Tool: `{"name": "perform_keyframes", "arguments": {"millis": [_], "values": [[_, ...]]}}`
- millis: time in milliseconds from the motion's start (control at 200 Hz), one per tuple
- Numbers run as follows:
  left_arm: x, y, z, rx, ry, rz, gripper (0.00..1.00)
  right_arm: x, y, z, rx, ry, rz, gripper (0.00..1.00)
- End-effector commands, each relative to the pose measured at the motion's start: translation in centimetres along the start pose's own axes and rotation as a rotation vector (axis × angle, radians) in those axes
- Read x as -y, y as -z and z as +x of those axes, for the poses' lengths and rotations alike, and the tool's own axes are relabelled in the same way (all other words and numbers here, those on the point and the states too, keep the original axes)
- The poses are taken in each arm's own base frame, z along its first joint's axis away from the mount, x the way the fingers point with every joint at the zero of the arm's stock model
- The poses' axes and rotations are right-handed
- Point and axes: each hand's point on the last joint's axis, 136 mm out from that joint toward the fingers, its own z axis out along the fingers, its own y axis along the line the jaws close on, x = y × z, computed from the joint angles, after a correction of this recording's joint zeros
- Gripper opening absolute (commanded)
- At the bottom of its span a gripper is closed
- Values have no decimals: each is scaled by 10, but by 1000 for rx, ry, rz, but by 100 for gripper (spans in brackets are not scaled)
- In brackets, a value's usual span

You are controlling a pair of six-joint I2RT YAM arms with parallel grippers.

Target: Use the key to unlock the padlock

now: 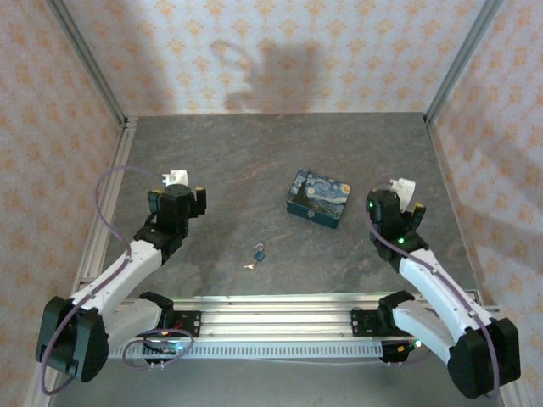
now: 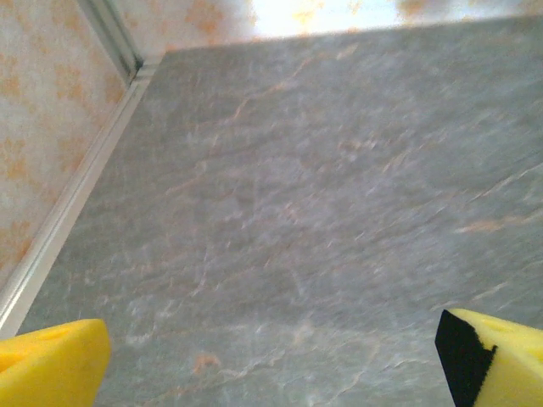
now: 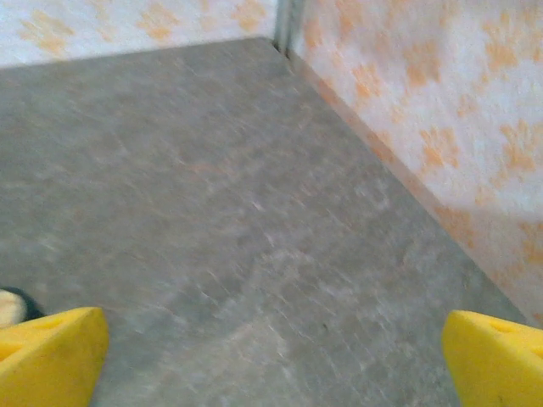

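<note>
Between the left gripper's yellow fingers nothing is sitting: its jaws are standing wide apart over bare table, and they are facing the far-left corner. The right gripper is doing the same on its side, jaws spread and empty, looking along the right wall.

Outward from there, the top view is giving the relation that matters. The padlock is lying on the table between the two arms, closer to their bases than either gripper is. The key is lying just beside it, on its near-left side; whether the two are touching is too small to tell. From the left jaws the pair is lying to the right and back toward the bases. From the right jaws it is lying to the left and back. Both grippers are therefore pointing away from it.

The left gripper is looking nearer to the pair than the right. The key's long axis seems to be running roughly left to right, though it is too tiny to be sure. The tin is standing well apart, beyond the padlock and toward the right arm. Any approach is calling for drawing inward and turning the jaws toward the near centre.
</note>
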Motion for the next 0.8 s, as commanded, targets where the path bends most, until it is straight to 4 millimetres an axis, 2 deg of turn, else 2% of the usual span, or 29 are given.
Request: {"name": "perform_keyframes", "arguments": {"millis": [0,185,320,540,701,791], "values": [[-8,-10,3,78,9,-47,100,8,-10,-16,176,-149,25,100],[-21,-17,30,119,60,-69,100,9,-34,3,216,-235,-8,100],[-24,-19,26,180,115,-37,100,8,-51,11,225,-300,-26,99],[-24,-42,20,132,126,-7,100,-10,-70,4,236,-184,-82,100],[-10,-61,13,99,87,39,100,-27,-91,18,168,-134,-115,100],[-1,-68,10,86,67,71,100,-26,-101,23,166,-143,-84,100]]}}
